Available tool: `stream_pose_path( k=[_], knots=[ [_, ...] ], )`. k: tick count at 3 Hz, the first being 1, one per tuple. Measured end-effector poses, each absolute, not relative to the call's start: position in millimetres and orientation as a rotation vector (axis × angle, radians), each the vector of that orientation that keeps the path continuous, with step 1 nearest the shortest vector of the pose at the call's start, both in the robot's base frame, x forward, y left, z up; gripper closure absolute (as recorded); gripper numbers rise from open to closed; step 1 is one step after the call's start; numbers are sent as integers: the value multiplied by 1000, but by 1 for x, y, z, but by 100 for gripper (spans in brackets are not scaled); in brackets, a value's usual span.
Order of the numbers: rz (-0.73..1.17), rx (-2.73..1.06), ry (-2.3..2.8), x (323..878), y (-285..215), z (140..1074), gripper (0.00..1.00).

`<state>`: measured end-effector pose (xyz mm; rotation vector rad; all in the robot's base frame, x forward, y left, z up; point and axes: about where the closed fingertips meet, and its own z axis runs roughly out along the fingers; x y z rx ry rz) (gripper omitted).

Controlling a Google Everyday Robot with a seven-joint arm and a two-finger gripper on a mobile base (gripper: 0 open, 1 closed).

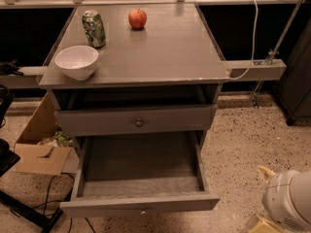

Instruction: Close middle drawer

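The middle drawer (141, 204) is pulled far out of the grey cabinet. Its low flat front panel has a tiny brass-coloured knob (143, 210) at its centre, and its inside is empty. Above it sits the taller-fronted drawer (136, 120) with a larger dark knob, nearly flush with the cabinet. My gripper (265, 223) is at the bottom right corner of the view, low over the floor. It is to the right of the open drawer's front corner and apart from it, and it is partly cut off by the frame edge.
On the cabinet top (160, 57) stand a white bowl (77, 61), a green can (94, 28) and a red apple (137, 18). A cardboard box (41, 152) lies on the floor at the left. A white cable (253, 33) hangs at the right rail.
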<state>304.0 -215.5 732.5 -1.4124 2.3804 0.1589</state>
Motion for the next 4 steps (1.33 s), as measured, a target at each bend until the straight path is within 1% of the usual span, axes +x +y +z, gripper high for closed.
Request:
stream_pose_path(
  k=[1,3,4],
  knots=[
    [186,-1412,2372,310,-215,711,0],
    [374,-1329,2390,298,-197,558,0],
    [395,-1264,2381,312,-199,492,19]
  ],
)
